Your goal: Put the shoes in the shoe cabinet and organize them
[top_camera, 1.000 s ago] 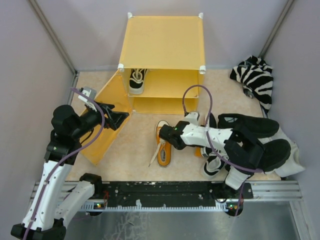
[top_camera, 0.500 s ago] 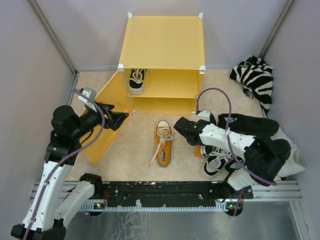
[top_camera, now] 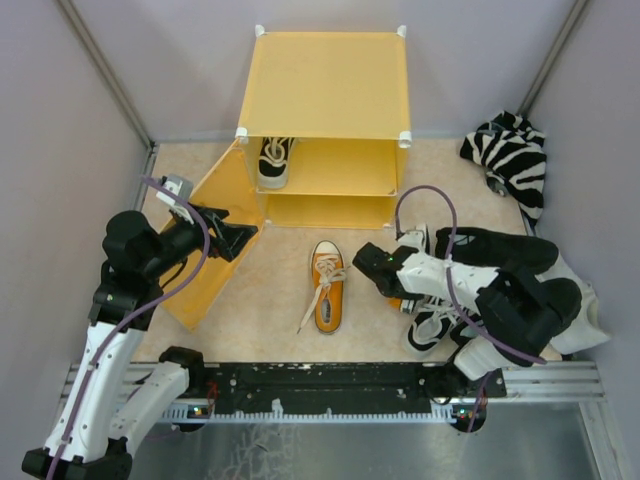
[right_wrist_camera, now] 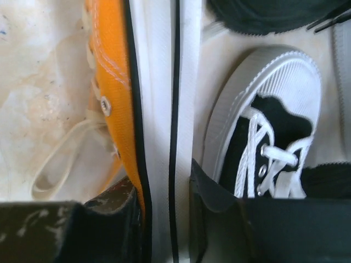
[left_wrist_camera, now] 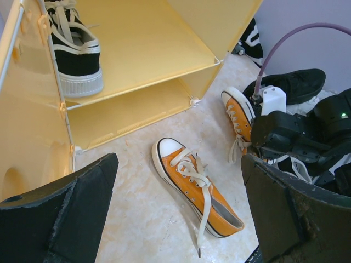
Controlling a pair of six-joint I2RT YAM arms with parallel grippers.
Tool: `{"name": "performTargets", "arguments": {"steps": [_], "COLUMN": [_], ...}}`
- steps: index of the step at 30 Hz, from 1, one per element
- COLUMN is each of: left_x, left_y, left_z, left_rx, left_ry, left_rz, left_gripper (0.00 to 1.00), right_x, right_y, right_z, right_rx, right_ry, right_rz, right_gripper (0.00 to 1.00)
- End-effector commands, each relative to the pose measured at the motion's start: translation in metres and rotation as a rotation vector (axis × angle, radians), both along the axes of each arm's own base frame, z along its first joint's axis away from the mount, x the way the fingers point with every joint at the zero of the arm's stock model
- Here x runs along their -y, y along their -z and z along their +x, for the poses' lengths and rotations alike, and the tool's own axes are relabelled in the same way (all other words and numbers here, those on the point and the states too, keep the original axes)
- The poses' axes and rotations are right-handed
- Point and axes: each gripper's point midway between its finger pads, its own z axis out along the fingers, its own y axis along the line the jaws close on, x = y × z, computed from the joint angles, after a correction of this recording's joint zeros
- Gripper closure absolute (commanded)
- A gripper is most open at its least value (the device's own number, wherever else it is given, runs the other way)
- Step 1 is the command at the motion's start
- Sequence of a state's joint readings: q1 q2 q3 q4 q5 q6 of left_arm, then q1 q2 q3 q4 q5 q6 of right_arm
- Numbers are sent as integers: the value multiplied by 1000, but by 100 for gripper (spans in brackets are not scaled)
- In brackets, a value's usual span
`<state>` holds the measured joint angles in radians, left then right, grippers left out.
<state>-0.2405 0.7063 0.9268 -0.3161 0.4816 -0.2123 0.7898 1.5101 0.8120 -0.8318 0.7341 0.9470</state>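
The yellow shoe cabinet [top_camera: 325,85] stands at the back with its door [top_camera: 215,235] swung open to the left. One black-and-white shoe [top_camera: 273,160] rests on the upper shelf. An orange shoe [top_camera: 328,285] lies on the floor in front of the cabinet. My right gripper [top_camera: 388,278] is down on the second orange shoe [right_wrist_camera: 109,82], its fingers [right_wrist_camera: 214,219] pinching that shoe's side wall and white sole. Right beside it lies another black-and-white shoe [right_wrist_camera: 269,120]. My left gripper [top_camera: 238,238] hovers open by the door, holding nothing.
A zebra-striped cloth [top_camera: 512,155] lies at the back right. A black shoe [top_camera: 495,248] sits on white fabric [top_camera: 585,325] along the right wall. Grey walls close in both sides, and the arms' rail [top_camera: 330,380] runs along the near edge.
My right gripper moved right, away from the middle orange shoe, dropped onto the second orange shoe and closed on it. The left arm stayed still.
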Motion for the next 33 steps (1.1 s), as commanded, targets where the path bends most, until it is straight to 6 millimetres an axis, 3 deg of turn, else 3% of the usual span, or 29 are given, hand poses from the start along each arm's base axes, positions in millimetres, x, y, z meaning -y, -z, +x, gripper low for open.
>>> {"name": "performTargets", "arguments": {"steps": [1, 4, 8, 13, 19, 24, 26, 30, 33], "left_x": [2, 1, 0, 0, 0, 0, -1, 0, 0], "left_y": [-1, -4, -9, -12, -12, -17, -18, -17, -14], "left_z": [-2, -2, -2, -4, -5, -6, -6, -6, -6], "left_rx": [8, 15, 25, 30, 26, 34, 37, 35, 32], "left_ry": [10, 6, 2, 1, -1, 0, -2, 1, 0], "left_rz": [0, -2, -5, -9, -17, -21, -20, -20, -17], "left_gripper": [1, 1, 1, 1, 1, 1, 1, 1, 1], "right_x": [-16, -38, -92, -162, -243, -305, -323, -345, -349], "right_y": [-19, -44, -91, -133, -160, -164, -154, -120, -100], "right_z": [4, 6, -4, -22, -25, -24, -22, -19, -19], "right_rx": [73, 119, 205, 248, 297, 271, 241, 169, 130], "right_ry": [18, -29, -165, -333, -505, -626, -631, -593, -563], "right_rz": [154, 294, 512, 717, 1014, 1172, 1202, 1207, 1192], "right_gripper": [96, 100, 100, 100, 100, 100, 100, 89, 86]}}
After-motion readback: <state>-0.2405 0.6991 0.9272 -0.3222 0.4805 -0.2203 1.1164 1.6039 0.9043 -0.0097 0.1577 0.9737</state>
